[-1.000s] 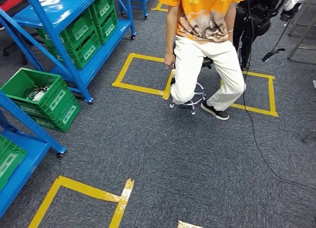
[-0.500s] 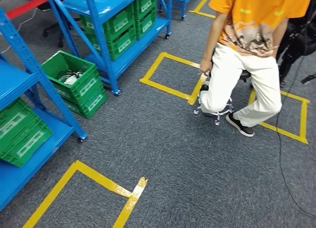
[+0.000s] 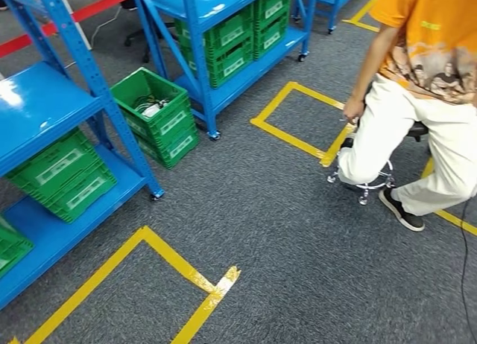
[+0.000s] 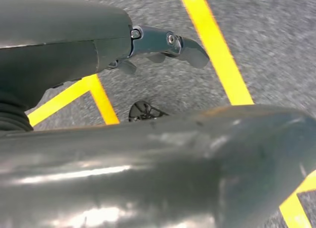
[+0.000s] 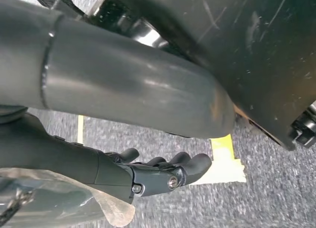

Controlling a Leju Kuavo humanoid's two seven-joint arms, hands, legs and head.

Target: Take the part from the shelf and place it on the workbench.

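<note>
Grey carpet with yellow tape, head view: blue shelves holding green crates; a person, cut off above, sits on a stool. Which crate holds the part cannot be told. Left wrist view: left hand, fingers extended, holding nothing. Right wrist view: right hand beside clear plastic; it does not grip this.

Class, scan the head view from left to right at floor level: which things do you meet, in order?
Nearest blue shelf → open green crate on the carpet → second blue shelf with green crates → yellow tape rectangle → seated person in orange shirt.
</note>
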